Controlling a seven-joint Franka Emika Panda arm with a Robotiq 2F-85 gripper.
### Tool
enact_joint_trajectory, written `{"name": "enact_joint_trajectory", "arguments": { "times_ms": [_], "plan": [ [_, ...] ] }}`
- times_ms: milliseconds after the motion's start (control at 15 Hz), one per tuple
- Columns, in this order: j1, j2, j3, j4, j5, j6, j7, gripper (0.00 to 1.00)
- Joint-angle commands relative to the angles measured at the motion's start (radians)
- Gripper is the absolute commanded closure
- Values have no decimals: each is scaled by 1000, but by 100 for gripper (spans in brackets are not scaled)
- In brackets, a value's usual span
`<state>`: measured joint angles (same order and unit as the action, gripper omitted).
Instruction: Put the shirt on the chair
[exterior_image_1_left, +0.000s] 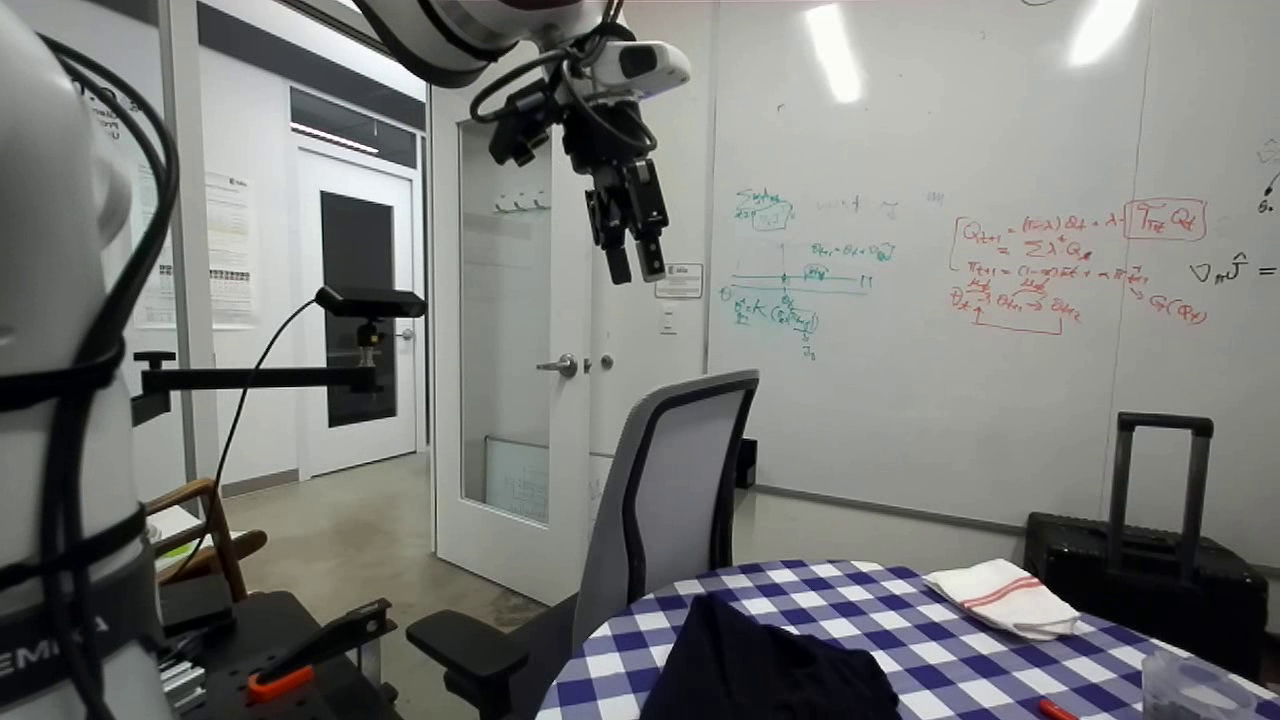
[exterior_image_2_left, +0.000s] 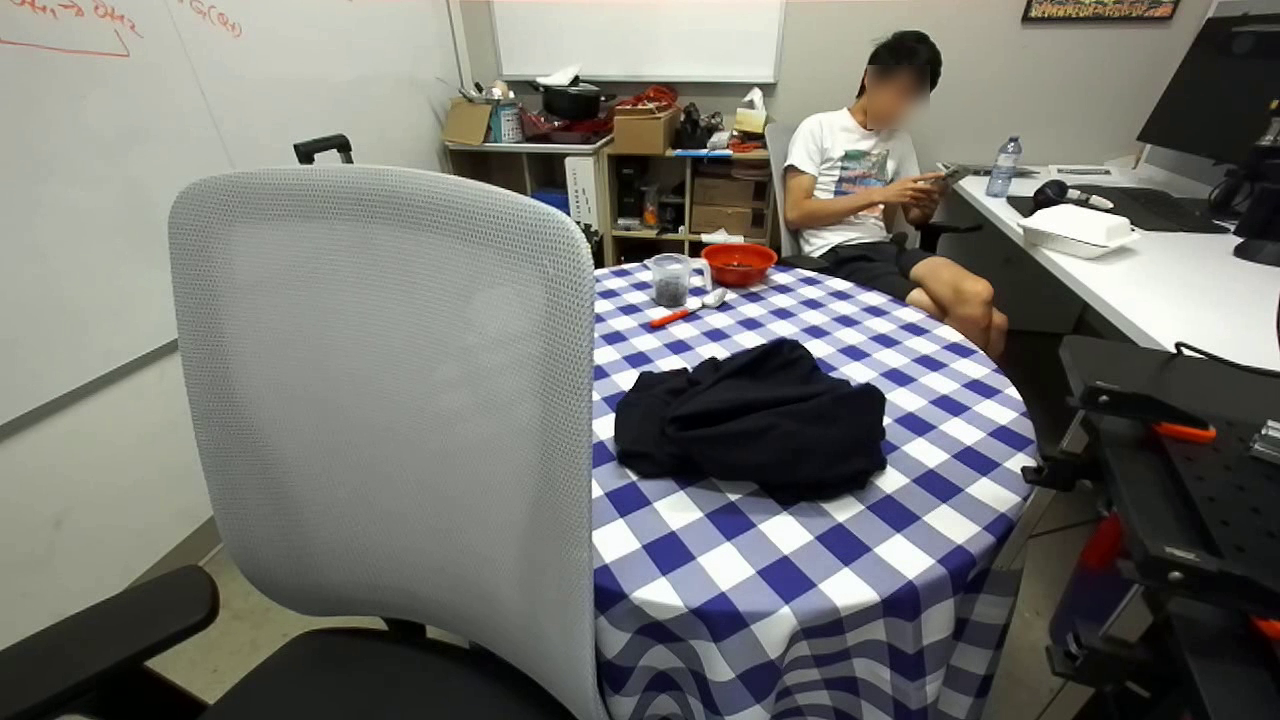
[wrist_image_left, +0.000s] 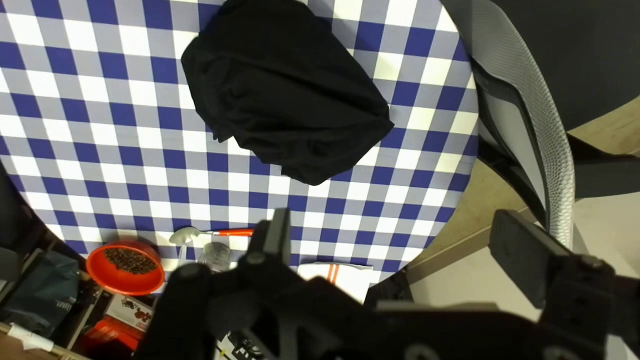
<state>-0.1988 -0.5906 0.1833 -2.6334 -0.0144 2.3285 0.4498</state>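
A black shirt (exterior_image_2_left: 750, 420) lies crumpled on the round table with the blue-and-white checked cloth (exterior_image_2_left: 690, 560). It also shows in the wrist view (wrist_image_left: 285, 85) and partly, cut off at the bottom, in an exterior view (exterior_image_1_left: 770, 665). The grey mesh-backed office chair (exterior_image_2_left: 390, 390) stands against the table edge, its black seat (exterior_image_2_left: 390, 680) facing away from the table. The chair back also shows in the wrist view (wrist_image_left: 535, 115). My gripper (exterior_image_1_left: 637, 268) hangs high above the scene, apart from shirt and chair. In the wrist view its fingers (wrist_image_left: 397, 245) are spread with nothing between them.
A folded white towel (exterior_image_1_left: 1003, 598), a clear measuring cup (exterior_image_2_left: 672, 280), a red-handled spoon (exterior_image_2_left: 690, 308) and a red bowl (exterior_image_2_left: 738, 264) stand on the table. A seated person (exterior_image_2_left: 870, 180) is behind it. A black suitcase (exterior_image_1_left: 1145, 570) stands by the whiteboard.
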Motion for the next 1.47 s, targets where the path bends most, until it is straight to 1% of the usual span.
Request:
{"name": "enact_joint_trajectory", "arguments": {
  "times_ms": [0, 67, 133, 267, 467, 533, 600, 667, 733, 867, 933, 1000, 1067, 1133, 1200, 1267, 1400],
  "plan": [
    [20, 0, -19, 2, -15, -4, 13, 0],
    [7, 11, -6, 6, -27, 7, 39, 0],
    [-30, 31, 20, 17, -59, 8, 100, 0],
    [-89, 88, 41, 38, -106, 20, 214, 0],
    [-135, 143, 33, 40, -165, 28, 372, 0],
    [-162, 176, 44, 47, -213, 43, 442, 0],
    [-171, 206, 45, 53, -254, 54, 493, 0],
    [-166, 234, 38, 49, -315, 94, 493, 0],
    [-170, 262, 39, 55, -385, 108, 509, 0],
    [-174, 336, 39, 83, -552, 95, 535, 0],
    [-171, 371, 31, 101, -617, 84, 581, 0],
    [-157, 426, 7, 136, -631, 80, 618, 0],
    [-131, 463, -24, 153, -622, 86, 635, 0],
    [-99, 499, -65, 158, -602, 151, 563, 0],
    [-68, 526, -100, 160, -555, 208, 466, 0],
    [-50, 546, -122, 160, -543, 252, 421, 0],
    [-16, 580, -166, 154, -486, 342, 290, 0]
  ]
}}
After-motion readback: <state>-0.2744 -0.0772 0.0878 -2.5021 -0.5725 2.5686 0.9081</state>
